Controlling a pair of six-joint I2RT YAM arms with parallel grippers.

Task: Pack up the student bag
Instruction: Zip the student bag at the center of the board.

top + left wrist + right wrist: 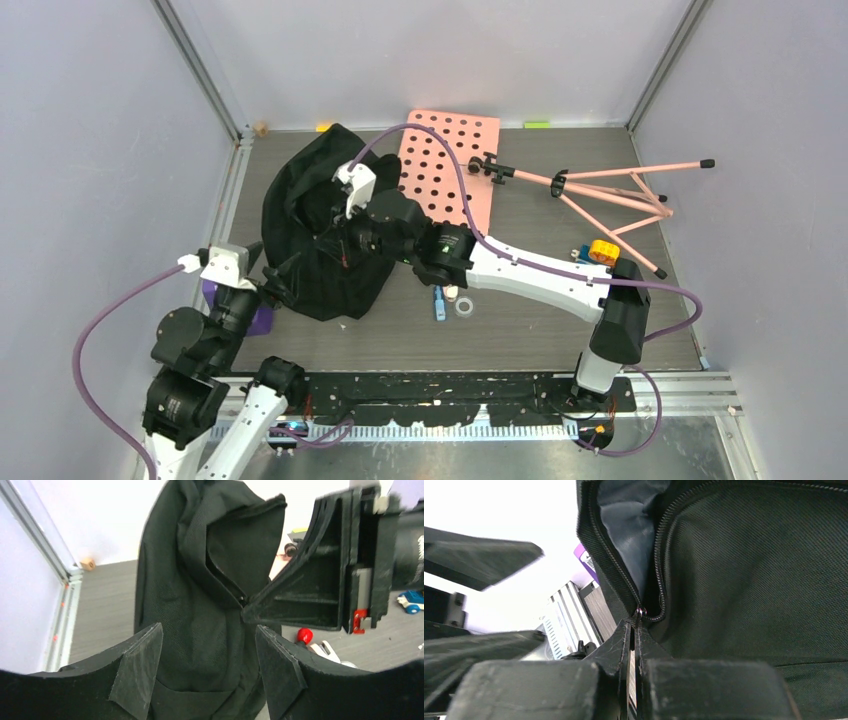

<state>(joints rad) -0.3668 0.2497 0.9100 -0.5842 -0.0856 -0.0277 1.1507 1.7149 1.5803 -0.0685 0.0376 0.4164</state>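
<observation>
The student bag (295,205) sits slumped on the far left part of the desk (540,320), between the two arms. The right arm reaches across to it from the near right.

The right hand (636,626) has its fingers pressed together, clamped on what looks like the small metal zipper pull (639,613) at the end of an open stretch of zipper. Above that point the two rows of teeth part and the grey lining (624,525) shows through the gap. The left hand (207,630) hovers at the near left side of the bag with its fingers apart. It holds nothing, and the black fabric lies just beyond its pads.

Judging by this, the task is at an early stage. The bag is only partly unzipped and its mouth is narrow, and nothing can be seen inside it. The loose things are all out on the desk:
- a pink perforated board (440,150) just right of the bag
- a pink folding stand (610,190) at the far right
- a yellow block (603,250) near the right arm
- a blue item (439,303) and a clear ring (464,306) beside each other in the middle
- a purple box (262,320) under the left arm

What seems left is to widen the opening, load the items and close the zipper.
</observation>
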